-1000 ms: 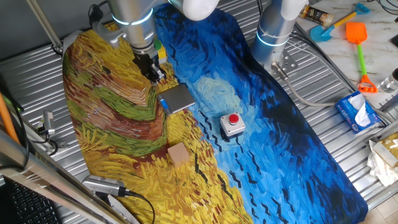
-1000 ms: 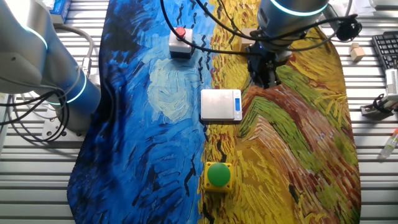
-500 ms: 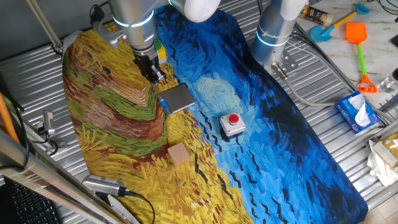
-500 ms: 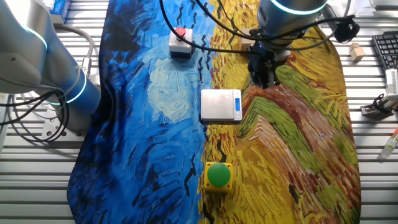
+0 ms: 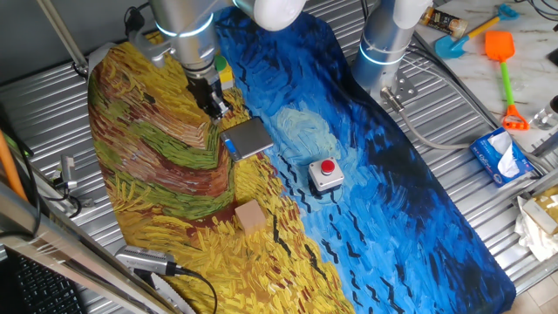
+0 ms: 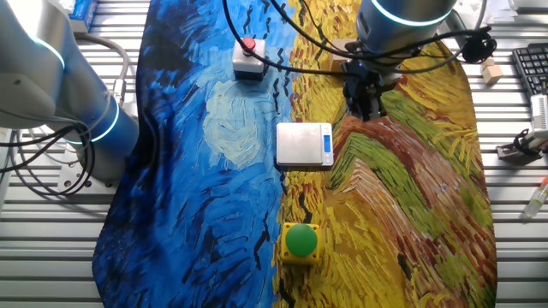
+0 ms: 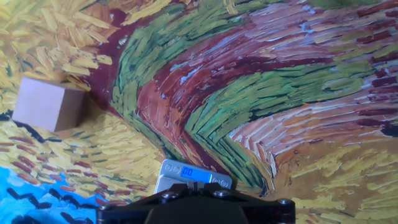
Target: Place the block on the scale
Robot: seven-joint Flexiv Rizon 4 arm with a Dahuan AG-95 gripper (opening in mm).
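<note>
The block (image 5: 249,215) sits on the yellow part of the cloth (image 5: 157,174), well apart from the scale (image 5: 247,138) at mid-table. The gripper (image 5: 215,108) hangs just beside the scale, holding nothing; its fingers are closed. A red-button box (image 5: 326,174) stands nearby.

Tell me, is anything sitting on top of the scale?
No. The scale is bare in both fixed views. The block sits apart on the painted cloth. The hand view shows only its display edge.

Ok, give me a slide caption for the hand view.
Hand camera over the painted cloth: the block lies at left, the scale at the bottom edge.
</note>
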